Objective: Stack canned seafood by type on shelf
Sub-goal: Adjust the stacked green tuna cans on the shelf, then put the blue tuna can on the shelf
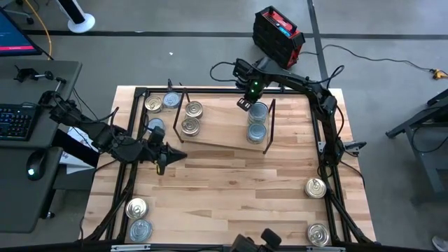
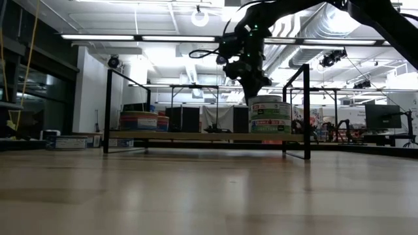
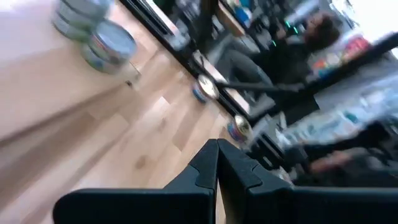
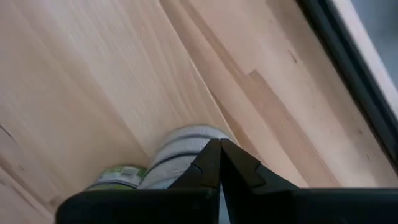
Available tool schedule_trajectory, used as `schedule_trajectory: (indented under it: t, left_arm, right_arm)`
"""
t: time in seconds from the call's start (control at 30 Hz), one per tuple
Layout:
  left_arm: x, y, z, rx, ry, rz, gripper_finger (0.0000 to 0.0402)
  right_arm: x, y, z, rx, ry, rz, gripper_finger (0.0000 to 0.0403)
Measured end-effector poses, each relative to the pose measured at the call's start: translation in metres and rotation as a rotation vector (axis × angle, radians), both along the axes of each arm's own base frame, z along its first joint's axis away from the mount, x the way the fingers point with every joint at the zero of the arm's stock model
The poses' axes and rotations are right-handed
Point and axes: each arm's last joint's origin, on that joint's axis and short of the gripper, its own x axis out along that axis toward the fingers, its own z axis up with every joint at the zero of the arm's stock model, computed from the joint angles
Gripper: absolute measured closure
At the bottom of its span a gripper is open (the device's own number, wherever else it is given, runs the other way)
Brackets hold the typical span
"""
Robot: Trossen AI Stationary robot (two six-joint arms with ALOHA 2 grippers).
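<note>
shelf (image 1: 217, 136): light wood, black brackets | stacked tins (image 1: 257, 122): silver-blue lids, green-white-red labels | tins (image 1: 192, 117): gold lids | table (image 1: 231, 189): pale wood, black frame | arms: black

text: none legible | tin (image 2: 270, 117) labels: too blurred to read

1. Blurred throughout in the left wrist view: room beyond the table, seated person (image 3: 311, 37) indistinct.
2. Partly hidden behind the right gripper (image 4: 219, 163): silver-lidded tin (image 4: 186, 146), label unreadable.
3. Cut off at the high view's bottom edge: dark camera mount (image 1: 255, 243).
4. Too small to read: labels on stacked tins (image 2: 269, 117).
</note>
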Motion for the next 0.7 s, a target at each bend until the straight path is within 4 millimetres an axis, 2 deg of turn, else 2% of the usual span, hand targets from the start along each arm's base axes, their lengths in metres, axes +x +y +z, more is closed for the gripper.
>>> schedule_trajectory:
  t: [0.1,0.23,0.3,0.37,0.47,0.57,0.7]
  left_arm:
    - [-0.002,0.011,0.004,0.042,-0.028,0.174,0.0402]
    - [-0.019,0.039,0.037,0.101,-0.035,0.415,0.0401]
    - [-0.026,0.054,0.048,0.155,0.048,0.493,0.0402]
    - [-0.024,0.068,0.049,0.174,0.182,0.545,0.0402]
    - [-0.015,0.088,0.023,0.147,0.527,0.592,0.0402]
    - [-0.010,0.103,-0.012,0.124,0.860,0.671,0.0402]
    - [-0.007,0.116,-0.043,0.110,1.031,0.770,0.0402]
  right_arm:
    - [0.003,-0.002,0.013,-0.028,-0.048,-0.010,0.0403]
    - [0.005,-0.003,0.042,-0.080,-0.137,-0.025,0.0403]
    - [0.005,-0.003,0.058,-0.107,-0.187,-0.027,0.0403]
    - [0.004,-0.002,0.073,-0.125,-0.229,-0.027,0.0403]
    - [-0.001,0.001,0.092,-0.141,-0.263,-0.036,0.0403]
    - [-0.010,0.008,0.102,-0.129,-0.295,-0.043,0.0403]
    - [-0.029,0.021,0.118,-0.101,-0.297,-0.041,0.0403]
